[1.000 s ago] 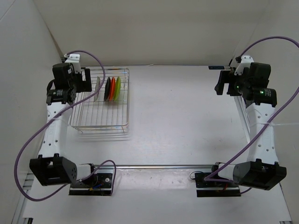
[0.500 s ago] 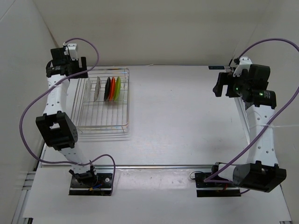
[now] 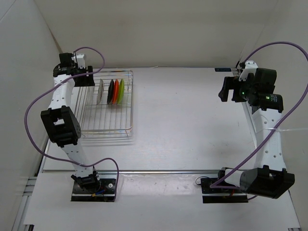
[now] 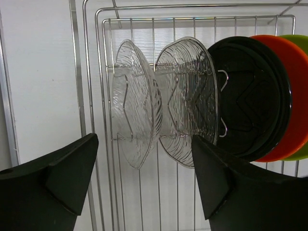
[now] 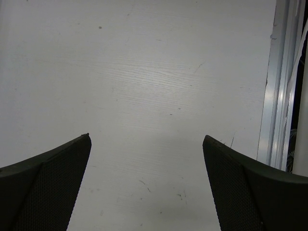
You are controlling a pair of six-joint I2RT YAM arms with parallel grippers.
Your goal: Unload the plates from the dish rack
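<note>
Evidently the left arm has been re-posed within the last second. Its elbow, which lay low near the base, is now raised beside the near-left side of the dish rack (image 3: 103, 121). The left gripper (image 3: 85, 78) has been lowered at the rack's far-left corner.

In the wrist view that claw (image 4: 144, 139) is seen released, its jaws spread wide with nothing held. It is aimed along the row of plates standing on edge in the rack's far half. 2 clear glass plates (image 4: 132, 103) are nearest to it, then the black plate (image 4: 250, 96), the red-orange plate (image 4: 285, 82) and the lime green plate (image 4: 299, 96). No plate is touched yet.

From this it is judged that unloading has not begun and that the nearest clear plate is being lined up for a first grasp. Its thin rim may be slippery.

The right gripper (image 3: 228, 89) has barely shifted. It is also released and hangs over the bare table (image 5: 144, 72), well apart from the rack.
</note>
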